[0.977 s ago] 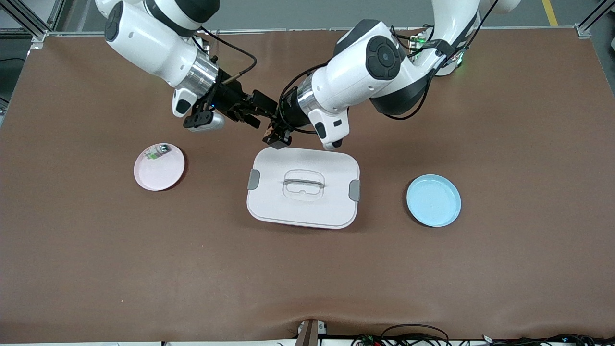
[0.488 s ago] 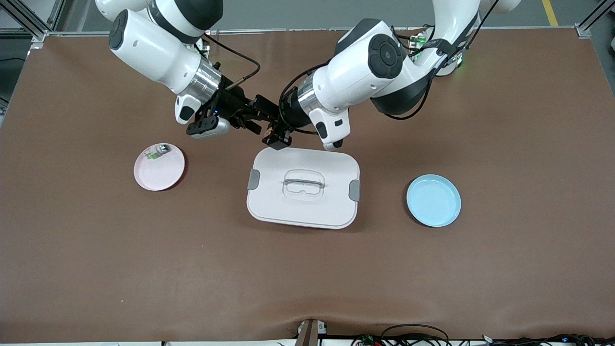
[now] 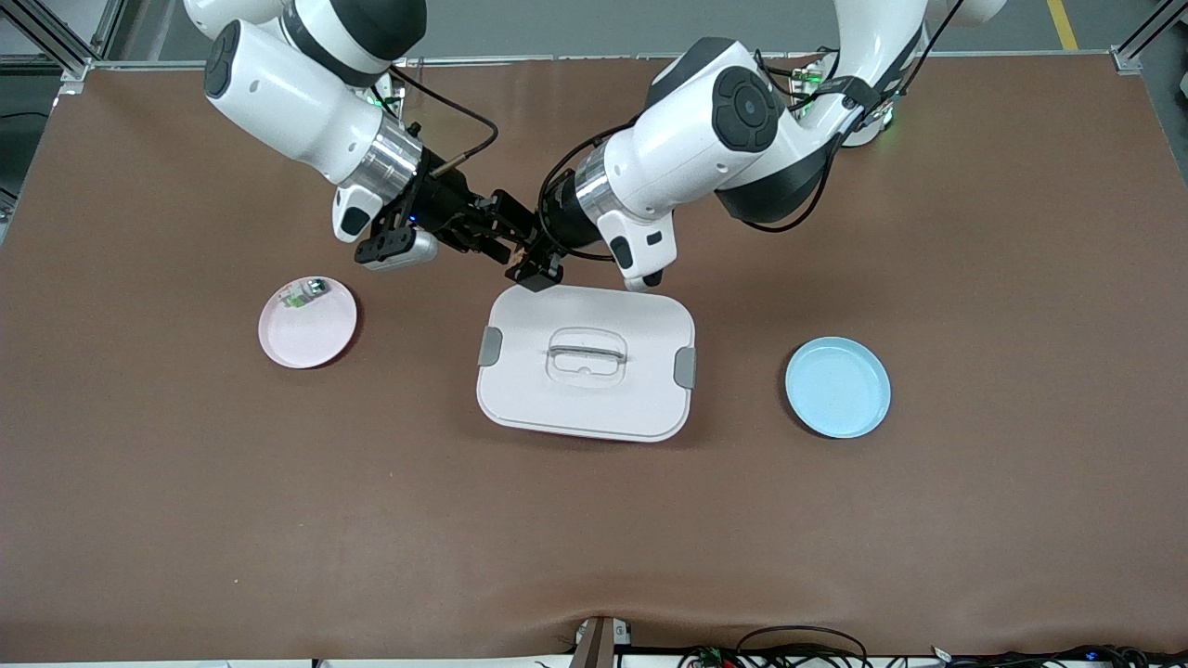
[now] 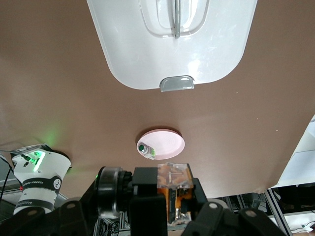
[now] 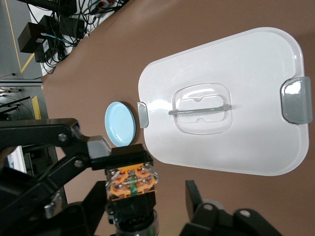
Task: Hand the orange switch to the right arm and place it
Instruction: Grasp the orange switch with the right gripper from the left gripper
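Observation:
The orange switch is a small black block with an orange band. It hangs in the air over the table, just off the white box's edge toward the arm bases. My left gripper is shut on it. In the left wrist view the orange switch sits clamped in my left gripper. My right gripper meets it end on. In the right wrist view the switch lies between the fingers of my right gripper, which is open, with a gap showing beside one finger.
A white lidded box with grey clips and a clear handle lies mid-table. A pink plate holding a green-and-silver part lies toward the right arm's end. A blue plate lies toward the left arm's end.
My right gripper has slid in toward the left gripper until its fingers straddle the switch. The left gripper has held its place with the switch.

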### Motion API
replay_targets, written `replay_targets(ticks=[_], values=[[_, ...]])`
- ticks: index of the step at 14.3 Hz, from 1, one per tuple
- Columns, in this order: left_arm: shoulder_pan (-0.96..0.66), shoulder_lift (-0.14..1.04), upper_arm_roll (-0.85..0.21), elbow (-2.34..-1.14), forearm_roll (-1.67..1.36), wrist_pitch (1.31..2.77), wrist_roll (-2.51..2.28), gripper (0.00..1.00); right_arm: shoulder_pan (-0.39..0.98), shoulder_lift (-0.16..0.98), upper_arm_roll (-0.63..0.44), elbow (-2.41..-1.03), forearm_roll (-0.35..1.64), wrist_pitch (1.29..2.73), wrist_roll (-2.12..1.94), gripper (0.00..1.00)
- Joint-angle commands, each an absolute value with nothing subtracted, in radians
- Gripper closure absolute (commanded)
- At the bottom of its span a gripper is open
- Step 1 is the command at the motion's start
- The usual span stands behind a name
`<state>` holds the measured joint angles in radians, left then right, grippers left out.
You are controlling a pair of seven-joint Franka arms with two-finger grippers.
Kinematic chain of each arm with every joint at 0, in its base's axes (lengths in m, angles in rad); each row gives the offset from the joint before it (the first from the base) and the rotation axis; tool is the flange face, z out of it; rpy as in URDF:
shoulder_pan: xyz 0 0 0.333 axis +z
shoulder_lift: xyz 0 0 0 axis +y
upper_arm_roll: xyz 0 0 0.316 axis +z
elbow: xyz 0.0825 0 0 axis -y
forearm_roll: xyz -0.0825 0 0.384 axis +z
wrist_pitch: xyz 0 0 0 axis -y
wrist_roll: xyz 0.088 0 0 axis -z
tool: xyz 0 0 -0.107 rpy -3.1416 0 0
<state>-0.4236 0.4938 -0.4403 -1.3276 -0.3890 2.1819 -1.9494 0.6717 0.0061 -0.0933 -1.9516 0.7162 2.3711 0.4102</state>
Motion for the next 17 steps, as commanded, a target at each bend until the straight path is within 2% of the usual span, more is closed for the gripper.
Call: replay_targets(ticks=[1,2,3,10,11,12,13,14,17], values=[[-0.434,0.506,-0.436,-1.302,-0.405,2.203,-1.965,1.0,0.667,0.015,-0.097,-1.936,0.739,2.362,0.391,0.86],[-0.434,0.506,-0.437,-1.302,-0.405,2.213,-1.965,1.0,0.667,0.015,-0.097,-1.934,0.739,2.361,0.396,0.96],[-0.439,0.506,-0.437,-1.302,-0.405,2.217,-1.965,1.0,0.667,0.015,-0.097,-1.934,0.739,2.361,0.396,1.0],[-0.453,0.506,-0.437,-1.302,-0.405,2.275,-2.006,1.0,0.667,0.012,-0.097,-1.934,0.739,2.355,0.4,1.0],[-0.453,0.506,-0.439,-1.302,-0.405,2.276,-2.006,0.89,0.667,0.012,-0.098,-1.934,0.738,2.355,0.405,1.0],[-0.453,0.506,-0.439,-1.302,-0.405,2.276,-2.006,0.65,0.666,0.011,-0.098,-1.934,0.738,2.355,0.414,1.0],[-0.453,0.505,-0.44,-1.302,-0.405,2.276,-2.005,0.07,0.664,0.009,-0.098,-1.934,0.738,2.355,0.42,1.0],[-0.453,0.503,-0.44,-1.302,-0.405,2.276,-2.002,0.0,0.664,0.009,-0.098,-1.934,0.738,2.355,0.42,1.0],[-0.453,0.494,-0.442,-1.302,-0.403,2.275,-2.006,0.0,0.651,0.006,-0.1,-1.933,0.733,2.307,0.411,1.0]])
